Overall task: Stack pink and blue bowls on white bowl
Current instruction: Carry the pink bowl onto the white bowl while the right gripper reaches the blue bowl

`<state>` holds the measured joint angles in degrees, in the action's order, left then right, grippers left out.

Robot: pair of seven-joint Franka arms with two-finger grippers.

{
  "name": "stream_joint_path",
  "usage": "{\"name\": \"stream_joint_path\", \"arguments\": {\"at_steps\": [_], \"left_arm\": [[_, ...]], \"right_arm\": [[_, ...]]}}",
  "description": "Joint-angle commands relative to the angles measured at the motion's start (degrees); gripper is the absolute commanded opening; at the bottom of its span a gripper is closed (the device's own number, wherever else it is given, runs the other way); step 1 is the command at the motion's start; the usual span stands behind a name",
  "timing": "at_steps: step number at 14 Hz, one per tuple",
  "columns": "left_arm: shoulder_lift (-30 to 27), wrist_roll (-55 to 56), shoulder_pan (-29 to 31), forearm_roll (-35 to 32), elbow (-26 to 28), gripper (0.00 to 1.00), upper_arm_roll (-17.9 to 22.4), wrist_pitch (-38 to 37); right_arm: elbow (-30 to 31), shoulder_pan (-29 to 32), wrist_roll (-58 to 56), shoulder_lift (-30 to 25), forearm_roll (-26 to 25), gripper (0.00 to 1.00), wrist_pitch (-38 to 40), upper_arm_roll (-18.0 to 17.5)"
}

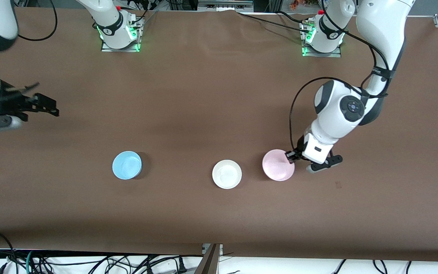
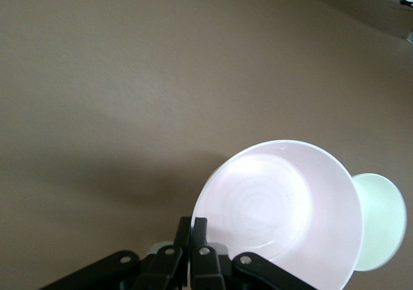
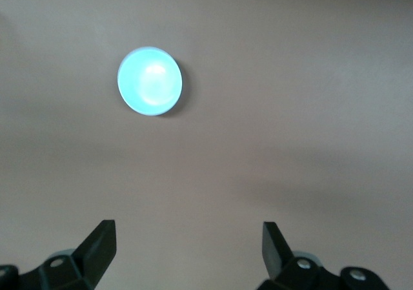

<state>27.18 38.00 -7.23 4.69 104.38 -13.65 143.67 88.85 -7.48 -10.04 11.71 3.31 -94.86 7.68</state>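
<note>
My left gripper (image 1: 291,157) is shut on the rim of the pink bowl (image 1: 277,164) and holds it tilted well above the table, beside the white bowl (image 1: 226,174) toward the left arm's end. In the left wrist view the fingers (image 2: 199,228) pinch the pink bowl's (image 2: 284,209) rim, and the white bowl (image 2: 382,220) shows past it. The blue bowl (image 1: 127,164) sits on the table toward the right arm's end; it also shows in the right wrist view (image 3: 150,81). My right gripper (image 1: 49,107) is open and empty, up in the air at the right arm's end of the table, moving.
The brown table (image 1: 203,95) carries only the three bowls. The arm bases (image 1: 118,32) stand along its edge farthest from the front camera. Cables (image 1: 89,262) hang below the table edge nearest the front camera.
</note>
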Motion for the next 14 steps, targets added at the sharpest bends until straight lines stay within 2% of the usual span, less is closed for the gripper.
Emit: {"name": "stream_joint_path", "arguments": {"at_steps": [1, 5, 8, 11, 14], "left_arm": [[-0.6, 5.4, -2.7, -0.1, -1.1, 0.0, -0.1, -1.3], [-0.5, 11.4, -6.6, -0.3, -1.6, 0.0, 0.3, -1.7], [0.4, 18.5, -9.5, -4.3, -3.8, 0.0, 0.3, -2.3], [2.7, 23.9, -11.7, -6.4, -7.2, 0.0, 0.5, -2.5], [5.8, 28.9, -13.9, -8.5, -10.9, 0.0, 1.0, -2.6]], "right_arm": [[-1.6, 0.4, -2.0, 4.2, 0.4, 1.0, 0.3, 0.0], [-1.6, -0.2, 7.7, 4.1, 1.2, 1.0, 0.1, -0.2], [-1.3, 0.4, 7.1, 5.2, 1.1, 1.0, -2.2, -0.2], [-0.9, -0.8, 6.2, 8.7, 1.3, 1.0, -6.2, -0.2], [-1.0, -3.2, 8.6, 13.5, 4.1, 1.0, -12.0, -0.2]]}}
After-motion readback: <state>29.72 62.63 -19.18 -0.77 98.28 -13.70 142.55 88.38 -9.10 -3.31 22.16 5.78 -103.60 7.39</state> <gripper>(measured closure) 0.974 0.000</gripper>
